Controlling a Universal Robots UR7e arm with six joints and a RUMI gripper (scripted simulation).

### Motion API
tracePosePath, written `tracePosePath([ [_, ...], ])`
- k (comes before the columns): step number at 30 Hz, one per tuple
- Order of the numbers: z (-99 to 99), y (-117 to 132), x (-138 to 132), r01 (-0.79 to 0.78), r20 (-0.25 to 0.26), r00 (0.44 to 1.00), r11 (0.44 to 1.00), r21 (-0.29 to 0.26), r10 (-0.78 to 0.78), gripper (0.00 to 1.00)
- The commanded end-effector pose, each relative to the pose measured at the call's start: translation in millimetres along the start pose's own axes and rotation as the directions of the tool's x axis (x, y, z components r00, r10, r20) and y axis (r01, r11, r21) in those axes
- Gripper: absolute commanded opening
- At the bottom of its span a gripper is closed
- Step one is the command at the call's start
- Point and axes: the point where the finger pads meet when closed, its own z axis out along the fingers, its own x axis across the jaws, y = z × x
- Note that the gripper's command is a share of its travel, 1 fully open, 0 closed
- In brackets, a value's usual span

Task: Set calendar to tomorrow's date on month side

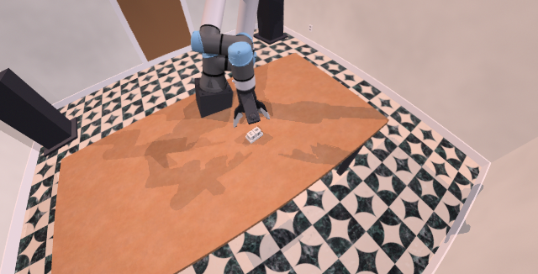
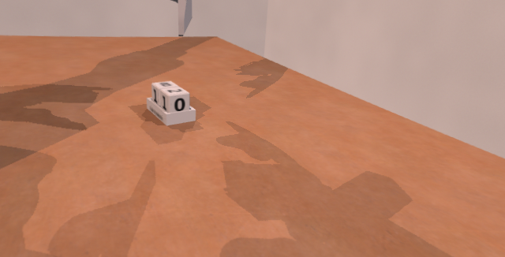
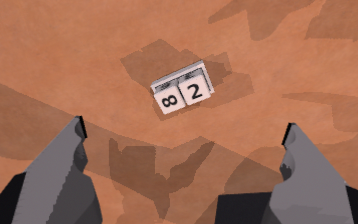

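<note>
The white calendar tray (image 1: 255, 140) (image 2: 181, 117) (image 3: 180, 73) holds two white cubes side by side, both seated level. In the exterior view, its long left side bears small dark lettering, and both cubes show an upright 1 above it, reading 11. The nearer cube (image 2: 180, 104) (image 1: 250, 134) (image 3: 194, 91) has 2 on top and 0 on its end face. The farther cube (image 2: 159, 91) (image 1: 256, 130) (image 3: 169, 100) has 8 on top. My gripper (image 1: 251, 121) (image 3: 183, 120) is wide open and empty, above and short of the calendar on the robot's side, touching nothing.
The calendar stands on the orange-brown table (image 1: 126, 207) (image 2: 118, 194), in front of the robot's dark base (image 1: 214, 101). Arm shadows cross the table around it. Dark pillars (image 1: 34, 112) stand beyond the table, and walls rise behind.
</note>
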Motion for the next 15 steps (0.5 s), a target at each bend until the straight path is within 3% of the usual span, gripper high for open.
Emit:
tracePosePath([
  [1, 3.0, 1.7, 1.2, -0.147, -0.008, 0.989, 0.989, -0.001, 0.147, 1.0],
  [15, 5.8, 4.3, 5.3, -0.424, -0.008, 0.905, 0.905, 0.002, 0.424, 1.0],
])
